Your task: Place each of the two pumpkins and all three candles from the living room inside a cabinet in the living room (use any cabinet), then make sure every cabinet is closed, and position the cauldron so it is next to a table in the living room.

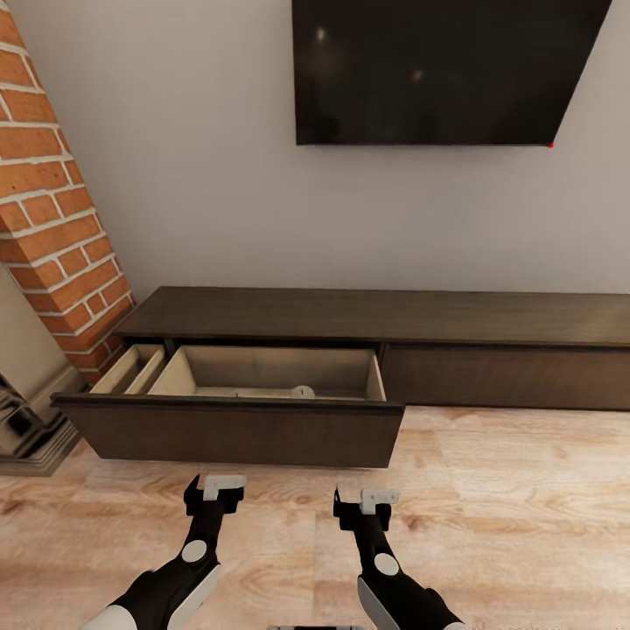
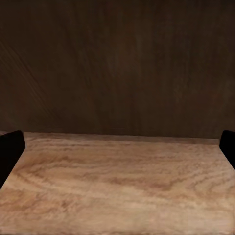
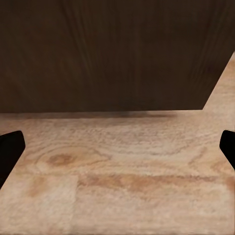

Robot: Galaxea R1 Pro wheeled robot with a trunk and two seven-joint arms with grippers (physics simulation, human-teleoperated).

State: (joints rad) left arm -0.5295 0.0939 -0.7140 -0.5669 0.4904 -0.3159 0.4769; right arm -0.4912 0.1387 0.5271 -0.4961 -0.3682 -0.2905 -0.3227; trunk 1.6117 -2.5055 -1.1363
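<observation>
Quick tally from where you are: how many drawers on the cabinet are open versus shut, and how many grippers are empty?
Open drawers: 1
Shut drawer fronts: 1
Empty grippers, jaws apart: 2, left gripper and right gripper
Total: 4

Ahead of you a plain pale grey wall fills most of the frame. A large black screen hangs on it at the upper right, with a tiny red dot at its lower right corner. Along the left edge you see a red brick column slanting down to the floor, and below it, at the lower left, a pale stepped base. The floor across the bottom is light wood planking with a strong grain, evenly lit, with soft shadow under the furniture.
</observation>
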